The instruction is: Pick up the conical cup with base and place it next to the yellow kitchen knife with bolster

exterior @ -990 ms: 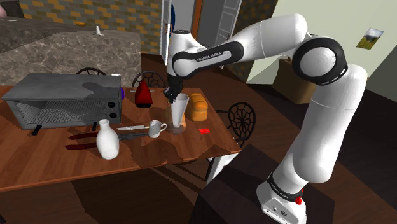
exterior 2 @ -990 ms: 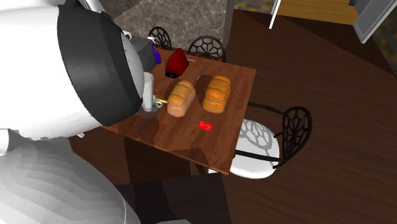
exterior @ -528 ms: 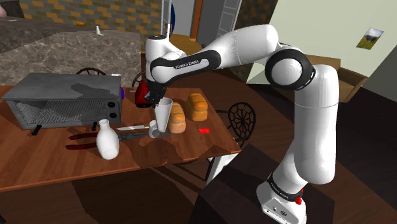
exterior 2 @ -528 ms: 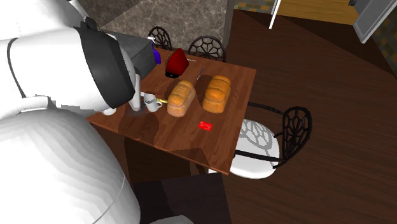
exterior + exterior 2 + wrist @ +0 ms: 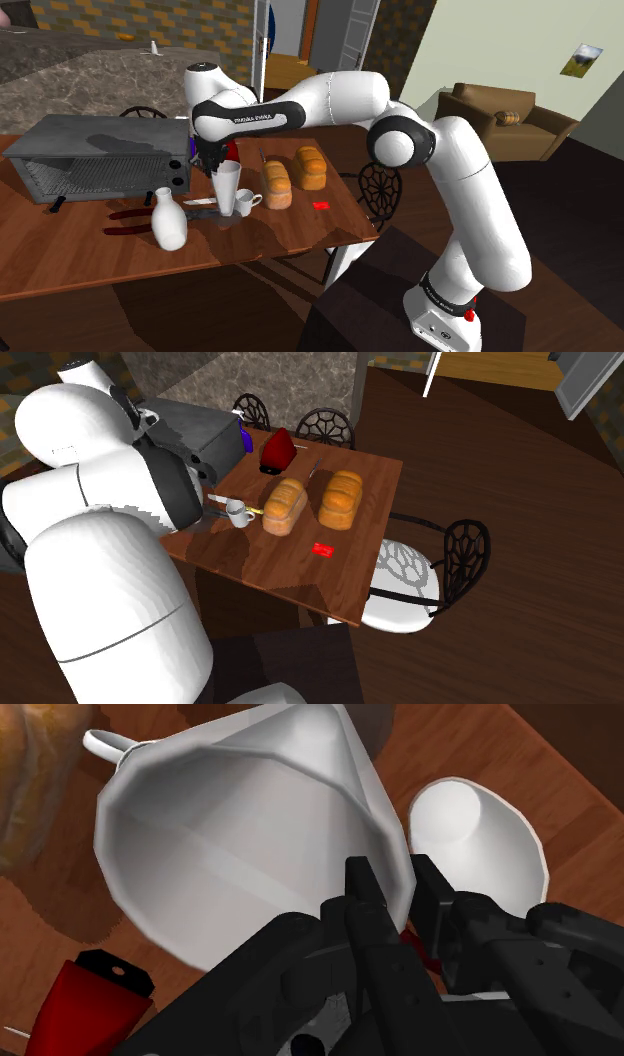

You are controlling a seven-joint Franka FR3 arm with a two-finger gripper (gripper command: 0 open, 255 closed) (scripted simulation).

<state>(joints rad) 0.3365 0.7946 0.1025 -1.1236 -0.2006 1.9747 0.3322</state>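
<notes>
shoulder view, cup: ok so the pale grey conical cup with a small base (image 5: 227, 188) stands upright over the brown wooden table (image 5: 300, 235), between a white bottle-shaped vase (image 5: 168, 220) and a small white mug (image 5: 246, 200). Can't tell if its base actually touches the wood.
shoulder view, gripper: the black two-finger gripper (image 5: 217, 171) sits on the cup's rim, on the side toward the boxy grey toaster oven (image 5: 100, 155).
shoulder view, bread: a golden-brown bread loaf (image 5: 278, 186) is just beside the mug, a second loaf (image 5: 311, 167) is behind it, and a little flat red thing (image 5: 320, 205) is near both.
second exterior view, arm: the big white arm (image 5: 100, 582) covers that view's left. The mug pokes out right beside it, next to the loaves, and a red domed object (image 5: 278, 449) sits at the table's far end.
wrist view, fingers: clamped on the cup's wall, one finger (image 5: 365, 894) inside the rim and the other outside it.
wrist view, neighbours: the vase is just beside the cup on the outer finger's side, and the mug's handle peeks past the cup's far rim.
</notes>
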